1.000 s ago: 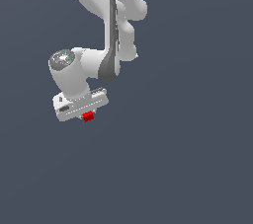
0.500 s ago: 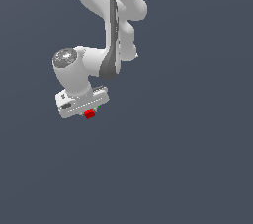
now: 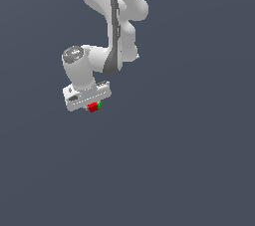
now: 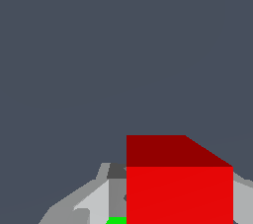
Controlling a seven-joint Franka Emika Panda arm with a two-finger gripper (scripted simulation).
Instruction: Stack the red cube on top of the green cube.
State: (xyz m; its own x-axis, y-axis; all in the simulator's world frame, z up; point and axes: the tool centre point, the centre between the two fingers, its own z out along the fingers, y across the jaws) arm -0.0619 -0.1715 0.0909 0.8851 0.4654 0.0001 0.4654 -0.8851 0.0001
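Observation:
In the exterior view my white gripper (image 3: 93,106) points down and is shut on the red cube (image 3: 92,107), which peeks out below the hand. A thin sliver of the green cube (image 3: 99,104) shows right beside the red one, on the exterior view's right; the rest is hidden. The wrist view shows in its lower right the red cube (image 4: 178,183), held between grey fingers (image 4: 91,203). There, a small strip of the green cube (image 4: 116,220) shows at the picture's edge beside the red cube. Whether the two cubes touch cannot be told.
The robot's white arm (image 3: 112,26) rises behind the gripper. A plain dark grey-blue surface (image 3: 189,160) lies all around.
The gripper with the red cube has shifted upward and slightly toward the exterior view's right. A sliver of green now shows beside the red cube.

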